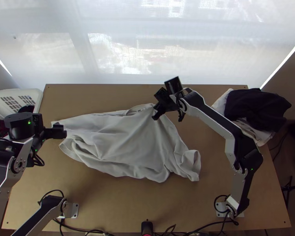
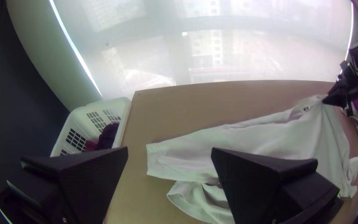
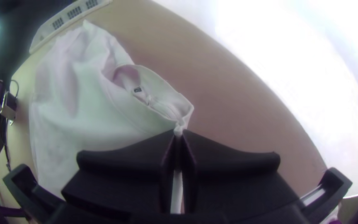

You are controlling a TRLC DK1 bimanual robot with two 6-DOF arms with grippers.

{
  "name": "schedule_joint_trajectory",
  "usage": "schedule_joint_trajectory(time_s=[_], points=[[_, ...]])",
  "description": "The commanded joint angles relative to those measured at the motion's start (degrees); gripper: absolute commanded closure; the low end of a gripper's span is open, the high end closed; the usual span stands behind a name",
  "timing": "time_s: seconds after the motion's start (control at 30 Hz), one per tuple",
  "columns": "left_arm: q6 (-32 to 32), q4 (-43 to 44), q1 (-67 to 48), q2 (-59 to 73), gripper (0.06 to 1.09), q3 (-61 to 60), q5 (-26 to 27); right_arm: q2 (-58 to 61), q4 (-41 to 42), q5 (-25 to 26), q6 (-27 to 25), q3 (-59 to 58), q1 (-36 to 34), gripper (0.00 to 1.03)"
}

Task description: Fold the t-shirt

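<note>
Right gripper (image 1: 154,117) pinched pale T-shirt (image 1: 128,141) near its collar (image 3: 159,86)

The T-shirt lay across the middle of the wooden table (image 1: 108,196), loosely spread and creased, its narrow hemmed end (image 2: 156,159) towards the left arm's side. At the opposite side, a corner (image 1: 192,161) was rumpled and partly turned over. The right gripper's 2 fingers were closed together on a bit of cloth beside the collar, at the shirt's far edge; a small label (image 3: 137,89) showed inside the neck.

The left gripper (image 1: 64,131) was near the narrow end, its 2 fingers parted wide with nothing gripped between them.

A white basket (image 1: 39,96) holding dark clothing (image 2: 107,136) stood beyond the table's left edge. On the right side, a heap of dark and white cloth (image 1: 255,104) lay at the far corner.
</note>
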Motion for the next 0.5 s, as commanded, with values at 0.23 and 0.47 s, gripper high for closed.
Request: schedule_joint_trajectory(time_s=[0.23,0.47], points=[[-0.29,-3.89,-3.01,-1.31,0.11,-2.47,5.50,0.92,0.23,2.98,0.10,13.04,-10.30,1.00],[0.06,-7.40,-7.75,-0.16,0.11,-3.78,9.45,4.17,0.23,5.35,-0.96,18.93,-14.60,1.00]])
